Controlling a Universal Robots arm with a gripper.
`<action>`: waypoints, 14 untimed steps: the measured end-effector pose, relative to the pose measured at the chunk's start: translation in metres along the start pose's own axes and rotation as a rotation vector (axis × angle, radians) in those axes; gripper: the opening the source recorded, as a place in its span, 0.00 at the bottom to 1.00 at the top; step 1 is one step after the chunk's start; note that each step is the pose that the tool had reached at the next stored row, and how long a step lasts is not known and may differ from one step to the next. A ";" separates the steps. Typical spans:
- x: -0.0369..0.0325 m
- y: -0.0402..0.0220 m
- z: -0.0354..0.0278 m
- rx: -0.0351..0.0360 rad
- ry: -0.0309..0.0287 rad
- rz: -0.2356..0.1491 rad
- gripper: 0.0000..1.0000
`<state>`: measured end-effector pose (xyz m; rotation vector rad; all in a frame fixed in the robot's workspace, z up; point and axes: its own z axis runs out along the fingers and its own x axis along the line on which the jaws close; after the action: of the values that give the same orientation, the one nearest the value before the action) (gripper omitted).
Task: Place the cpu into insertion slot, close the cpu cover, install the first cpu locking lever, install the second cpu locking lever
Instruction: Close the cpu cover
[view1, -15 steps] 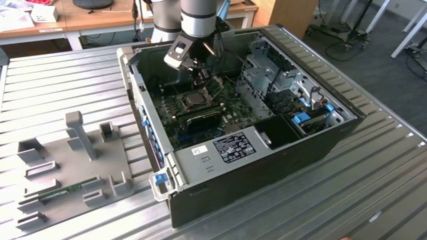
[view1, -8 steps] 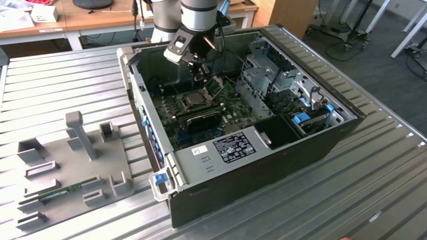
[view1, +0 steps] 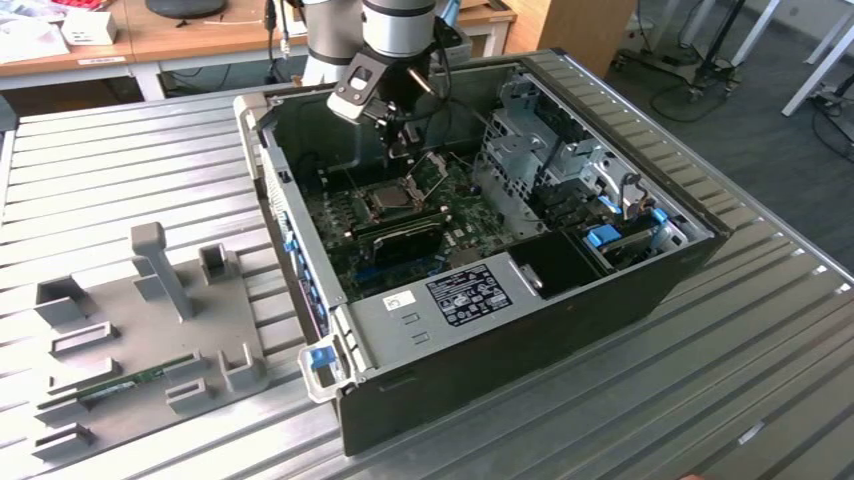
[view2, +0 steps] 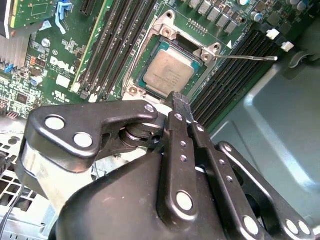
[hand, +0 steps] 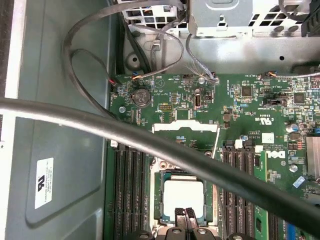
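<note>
- Grey cpu (view2: 169, 74) sits flat in the insertion slot (view2: 165, 27).
- Silvery cpu cover (hand: 185, 126) stands open.
- Black gripper (hand: 185, 212) hangs over the cpu's edge, jaws squeezed together, holding nothing.

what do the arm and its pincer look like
The arm is a silvery-grey tube, black lower down. The pincer is black, built of flat linkage bars joined by round silvery pins, narrowing to two slim fingers. A thick grey cable runs past it.
</note>
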<state>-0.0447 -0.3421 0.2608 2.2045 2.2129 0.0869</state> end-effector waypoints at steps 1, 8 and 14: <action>0.0000 0.0008 0.0000 0.0001 -0.0002 0.000 0.10; -0.0001 0.0094 0.0004 0.0000 -0.0001 0.000 0.10; 0.0000 0.0096 -0.0003 -0.0001 -0.0001 0.000 0.10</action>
<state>-0.0352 -0.3420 0.2615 2.2046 2.2125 0.0869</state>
